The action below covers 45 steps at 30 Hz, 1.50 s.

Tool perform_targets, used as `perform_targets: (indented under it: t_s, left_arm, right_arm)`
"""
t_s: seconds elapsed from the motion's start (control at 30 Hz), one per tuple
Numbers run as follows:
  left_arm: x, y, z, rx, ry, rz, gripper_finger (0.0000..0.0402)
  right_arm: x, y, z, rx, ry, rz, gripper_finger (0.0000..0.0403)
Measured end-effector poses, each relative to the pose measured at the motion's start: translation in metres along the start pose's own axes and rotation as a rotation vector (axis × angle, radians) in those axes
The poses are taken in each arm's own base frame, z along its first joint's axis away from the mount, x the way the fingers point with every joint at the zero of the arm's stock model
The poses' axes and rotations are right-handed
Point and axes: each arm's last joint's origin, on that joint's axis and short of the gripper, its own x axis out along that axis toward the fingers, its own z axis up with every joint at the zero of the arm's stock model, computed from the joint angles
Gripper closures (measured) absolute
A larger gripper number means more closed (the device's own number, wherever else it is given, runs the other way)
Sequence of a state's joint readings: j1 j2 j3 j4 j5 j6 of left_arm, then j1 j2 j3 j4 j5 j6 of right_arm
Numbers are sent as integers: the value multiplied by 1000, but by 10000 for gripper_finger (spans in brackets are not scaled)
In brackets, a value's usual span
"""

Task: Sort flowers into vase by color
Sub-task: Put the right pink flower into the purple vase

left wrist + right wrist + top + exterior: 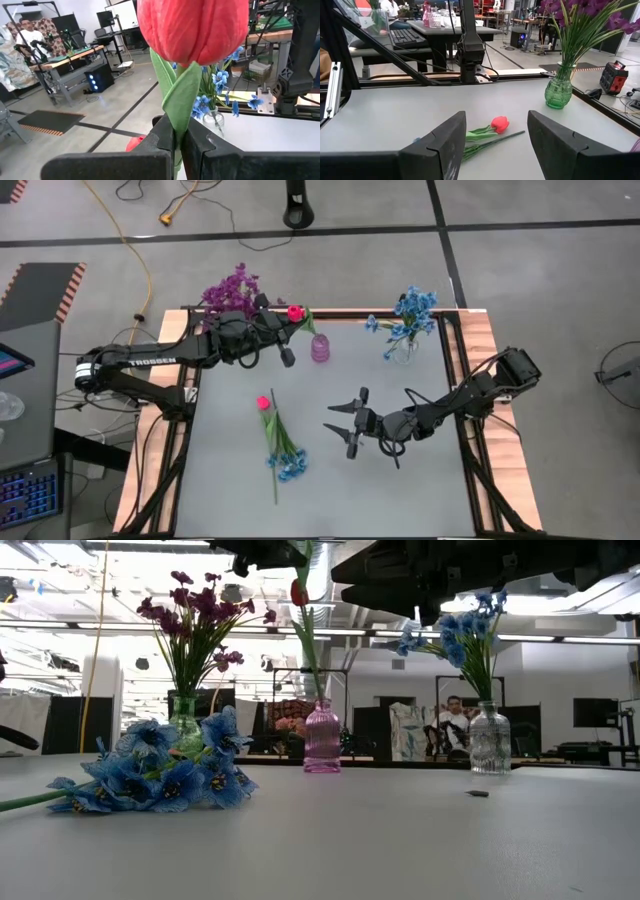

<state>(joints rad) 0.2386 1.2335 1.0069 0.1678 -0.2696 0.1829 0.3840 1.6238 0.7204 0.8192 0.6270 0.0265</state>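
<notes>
My left gripper (284, 323) is at the table's far edge, above the pink vase (320, 348), and shut on a red tulip (295, 312). In the low view the tulip's stem (308, 650) slants down into the pink vase's neck (322, 705). My right gripper (345, 422) hovers open over the table's middle and touches nothing. A second red tulip (264, 402) and a blue sprig (290, 465) lie flat on the table to its left. Between the open fingers, the right wrist view shows that tulip (499, 123). My left gripper pinches the red tulip between its two fingers, on the stem and green leaves (176, 131) just below the bud (192, 30). The bud stands above the fingers. The flower is lifted off the table, tilted, with its lower stem (316, 685) reaching into the pink vase's mouth.
A green vase (185, 720) with purple flowers (232, 288) stands at the far left corner. A clear vase (403, 350) with blue flowers (410, 308) stands at the far right. Free grey table lies near and right of the lying flowers. A person (458, 718) sits beyond the table.
</notes>
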Motion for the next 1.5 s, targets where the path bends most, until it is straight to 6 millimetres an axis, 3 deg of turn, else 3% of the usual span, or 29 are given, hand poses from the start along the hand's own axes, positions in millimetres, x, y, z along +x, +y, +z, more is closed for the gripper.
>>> perform_targets:
  t_s: [0.33,0.77,1.3,1.5]
  left_arm:
    - [5,1,-3,-4,9,14,401]
    - [31,3,-30,-31,108,45,401]
    - [60,-9,-67,10,237,63,401]
    - [60,-9,-67,8,236,70,361]
  right_arm:
    - [0,0,0,1,0,0,163]
    - [0,0,-3,-5,20,-1,163]
    - [0,0,-3,9,23,-1,163]
    - [0,0,-3,17,24,-1,163]
